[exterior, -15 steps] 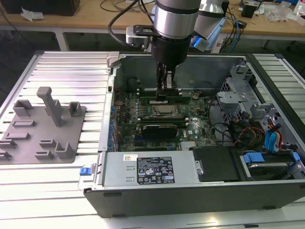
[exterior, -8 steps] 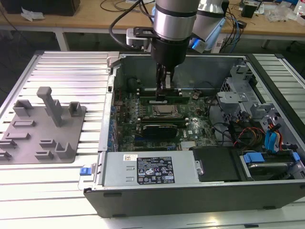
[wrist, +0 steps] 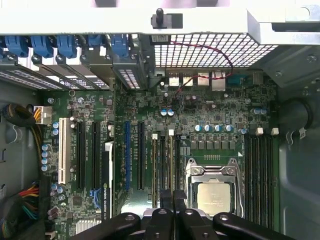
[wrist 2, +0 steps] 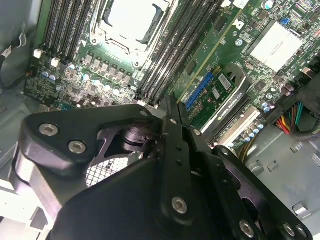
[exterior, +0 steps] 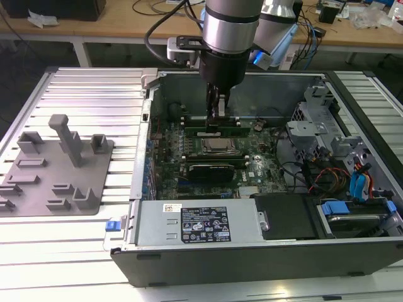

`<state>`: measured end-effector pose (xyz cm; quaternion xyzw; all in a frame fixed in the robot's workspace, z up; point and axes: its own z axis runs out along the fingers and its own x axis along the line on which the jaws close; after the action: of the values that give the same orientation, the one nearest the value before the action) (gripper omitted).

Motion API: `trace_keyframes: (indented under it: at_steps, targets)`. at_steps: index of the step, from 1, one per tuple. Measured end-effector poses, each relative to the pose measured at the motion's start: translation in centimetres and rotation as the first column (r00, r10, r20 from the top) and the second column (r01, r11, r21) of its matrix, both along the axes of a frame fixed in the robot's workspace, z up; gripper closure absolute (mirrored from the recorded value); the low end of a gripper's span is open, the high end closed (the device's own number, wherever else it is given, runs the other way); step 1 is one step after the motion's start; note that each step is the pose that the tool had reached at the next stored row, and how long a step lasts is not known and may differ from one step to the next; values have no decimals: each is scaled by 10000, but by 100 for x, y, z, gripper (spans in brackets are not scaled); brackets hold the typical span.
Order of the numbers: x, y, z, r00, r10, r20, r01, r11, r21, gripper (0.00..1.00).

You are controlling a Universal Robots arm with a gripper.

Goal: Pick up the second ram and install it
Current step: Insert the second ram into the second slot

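My gripper [exterior: 216, 124] reaches straight down into the open computer case [exterior: 141, 189], just behind the CPU socket [exterior: 217, 146]. Its fingers are pressed together on the second ram [exterior: 234, 131], a slim green stick lying along the memory slots at fingertip height. In the first wrist view the gripper [wrist: 172, 197] sits over the bank of black slots [wrist: 162, 160] beside the CPU socket [wrist: 212, 192]. From the second wrist view, the gripper [wrist 2: 168, 104] meets the same slots [wrist 2: 172, 55], and the stick runs edge-on away from the tips.
A grey blocky fixture [exterior: 56, 170] lies on the ribbed table at the exterior view's left. Inside the case are drive cages and cables [exterior: 340, 170], a power supply [exterior: 195, 223], and blue card latches [wrist: 65, 45]. A workbench stands behind.
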<state>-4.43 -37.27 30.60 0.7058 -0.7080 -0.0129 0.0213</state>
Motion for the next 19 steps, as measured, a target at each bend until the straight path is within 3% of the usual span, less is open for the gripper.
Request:
trace_keyframes:
  at_steps: [8,13,19]
  targets:
    - [0,1,-7,10000,0,2,0,10000,4,91]
    - [-1,0,-119,10000,-1,1,1,10000,1,91]
    - [-1,0,-181,10000,0,0,0,10000,0,91]
